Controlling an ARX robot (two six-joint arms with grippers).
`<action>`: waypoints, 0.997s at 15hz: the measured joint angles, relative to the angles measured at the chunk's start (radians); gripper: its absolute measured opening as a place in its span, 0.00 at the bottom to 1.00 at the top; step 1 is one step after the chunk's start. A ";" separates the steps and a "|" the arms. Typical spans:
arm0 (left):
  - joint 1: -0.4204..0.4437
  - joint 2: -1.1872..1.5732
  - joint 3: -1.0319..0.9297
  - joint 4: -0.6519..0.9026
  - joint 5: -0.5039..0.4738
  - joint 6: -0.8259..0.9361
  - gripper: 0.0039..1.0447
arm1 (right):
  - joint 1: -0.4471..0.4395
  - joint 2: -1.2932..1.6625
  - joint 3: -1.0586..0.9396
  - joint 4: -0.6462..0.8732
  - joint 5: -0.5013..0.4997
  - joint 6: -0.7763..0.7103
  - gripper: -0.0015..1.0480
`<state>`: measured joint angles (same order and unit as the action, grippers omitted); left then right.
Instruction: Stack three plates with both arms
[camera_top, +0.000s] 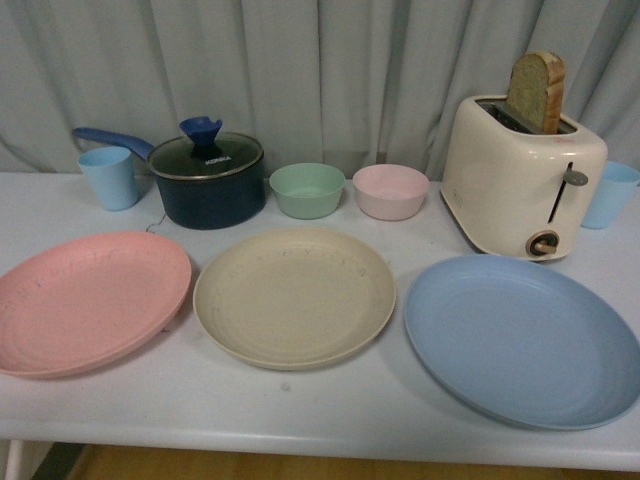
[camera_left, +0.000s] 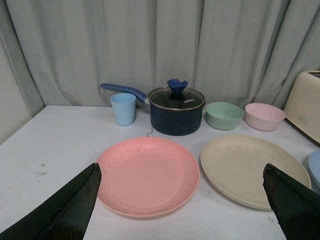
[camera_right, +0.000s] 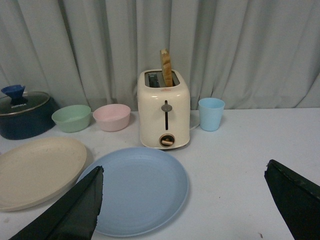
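- Progress: nothing stacked; I count pink plate (camera_top: 90, 300), beige plate (camera_top: 294, 295) and blue plate (camera_top: 522, 338) lying singly in a row on the table (camera_top: 300, 415), rims near but apart; by my reckoning both transfers are left.
- Left gripper (camera_left: 181, 166): spread wide, empty; pink just ahead, between its fingers; beige ahead, off toward the right arm.
- Right gripper (camera_right: 184, 166): spread wide, empty; blue just ahead, between its fingers; beige off toward the left arm.
- Front view: whole row, no arm in sight; wrist views: fingers shown; left wrist catches only an edge of blue; right wrist misses pink.
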<state>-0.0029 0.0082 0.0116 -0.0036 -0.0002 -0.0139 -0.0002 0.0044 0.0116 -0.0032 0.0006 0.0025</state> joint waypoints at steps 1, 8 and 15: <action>0.000 0.000 0.000 0.000 0.000 0.000 0.94 | 0.000 0.000 0.000 0.000 0.000 0.000 0.94; 0.000 0.000 0.000 0.000 0.000 0.000 0.94 | 0.000 0.000 0.000 0.000 0.000 0.000 0.94; 0.000 0.000 0.000 0.000 0.000 0.000 0.94 | 0.000 0.000 0.000 0.000 0.000 0.000 0.94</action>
<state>-0.0029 0.0082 0.0116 -0.0036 -0.0002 -0.0139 -0.0002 0.0044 0.0116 -0.0032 0.0006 0.0025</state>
